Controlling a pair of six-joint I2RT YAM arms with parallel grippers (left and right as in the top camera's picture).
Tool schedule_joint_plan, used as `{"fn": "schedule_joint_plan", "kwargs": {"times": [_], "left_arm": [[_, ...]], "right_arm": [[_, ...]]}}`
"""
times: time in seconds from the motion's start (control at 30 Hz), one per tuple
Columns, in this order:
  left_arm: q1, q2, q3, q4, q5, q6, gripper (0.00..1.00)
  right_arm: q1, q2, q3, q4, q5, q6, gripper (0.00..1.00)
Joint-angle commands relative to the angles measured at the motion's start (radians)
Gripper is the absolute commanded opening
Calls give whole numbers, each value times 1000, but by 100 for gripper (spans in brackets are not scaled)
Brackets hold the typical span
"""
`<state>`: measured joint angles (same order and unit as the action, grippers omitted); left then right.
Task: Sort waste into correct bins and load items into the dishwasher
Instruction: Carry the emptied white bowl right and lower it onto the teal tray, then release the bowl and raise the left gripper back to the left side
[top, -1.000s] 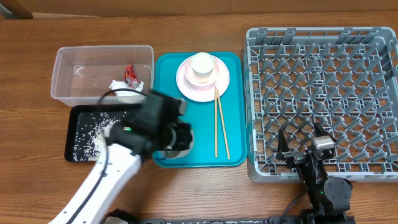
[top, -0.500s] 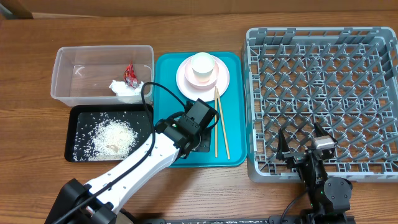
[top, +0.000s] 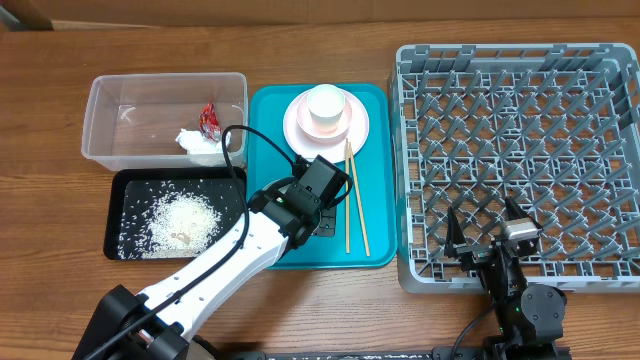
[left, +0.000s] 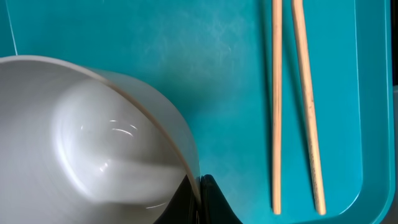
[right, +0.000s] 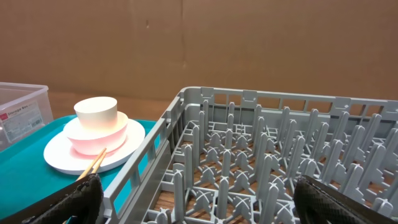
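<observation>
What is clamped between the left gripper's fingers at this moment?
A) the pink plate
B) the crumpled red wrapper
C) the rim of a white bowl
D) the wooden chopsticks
C: in the left wrist view the rim of the white bowl runs into the left gripper over the teal tray, while the wooden chopsticks lie loose beside it.
</observation>
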<state>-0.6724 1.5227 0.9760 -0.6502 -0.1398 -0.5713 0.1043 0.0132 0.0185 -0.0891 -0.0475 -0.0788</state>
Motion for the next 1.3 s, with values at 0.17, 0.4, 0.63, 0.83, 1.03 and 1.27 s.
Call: {"fn": "schedule_joint_plan", "kwargs": {"times": [0.17, 0.4, 0.63, 0.83, 1.03, 1.27], "left_arm": [[5, 4, 20, 5, -29, 2, 52], [12, 2, 28, -4, -51, 32, 94], [129, -22, 138, -146, -51, 20, 95], [341, -91, 304, -337, -53, 22, 97], [660, -194, 420, -489, -39, 12, 100], [919, -224, 420, -509, 5, -15, 100]], "right_arm": [[-4, -8, -11, 8, 2, 0, 100], [-4, -8, -11, 8, 2, 0, 100], [-4, -8, -11, 8, 2, 0, 100], [-4, -8, -11, 8, 2, 0, 100], [-4, -8, -11, 8, 2, 0, 100], [-4, -8, -11, 8, 2, 0, 100]]}}
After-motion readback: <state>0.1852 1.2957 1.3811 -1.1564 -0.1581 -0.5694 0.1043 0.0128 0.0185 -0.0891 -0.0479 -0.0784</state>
